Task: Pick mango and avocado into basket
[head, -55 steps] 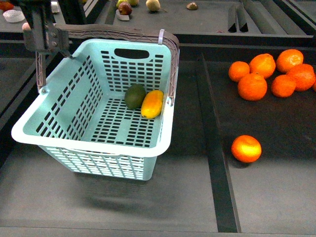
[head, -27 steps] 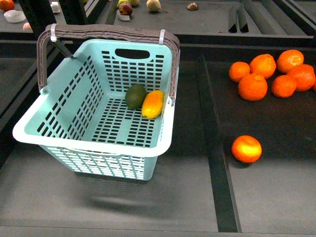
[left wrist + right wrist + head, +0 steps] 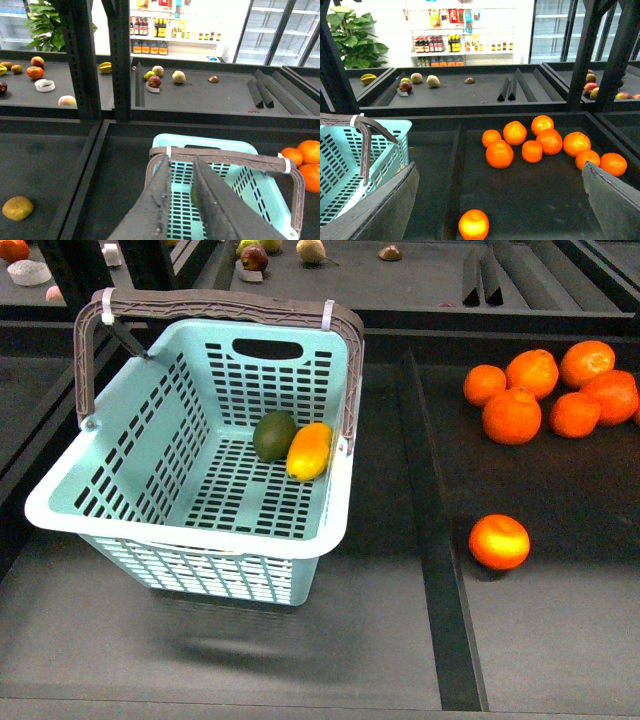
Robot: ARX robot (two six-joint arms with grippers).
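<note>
The smooth yellow-orange oblong mango (image 3: 308, 450) and the dull dark green oval avocado (image 3: 273, 435) lie touching on the slotted floor of the light blue lattice-sided plastic basket (image 3: 120, 440), near its far right corner — both task fruits look delivered. Its brown-grey folding handle (image 3: 220, 306) stands upright, bound with white zip ties. The left gripper (image 3: 182, 172) is drawn back from the basket, fingers nearly together and gripping nothing. The right gripper (image 3: 500, 200) is spread wide and empty, drawn back short of the loose round orange citrus fruits (image 3: 540, 142). No writing is legible; the distant shelf bottles' labels are too small to read.
</note>
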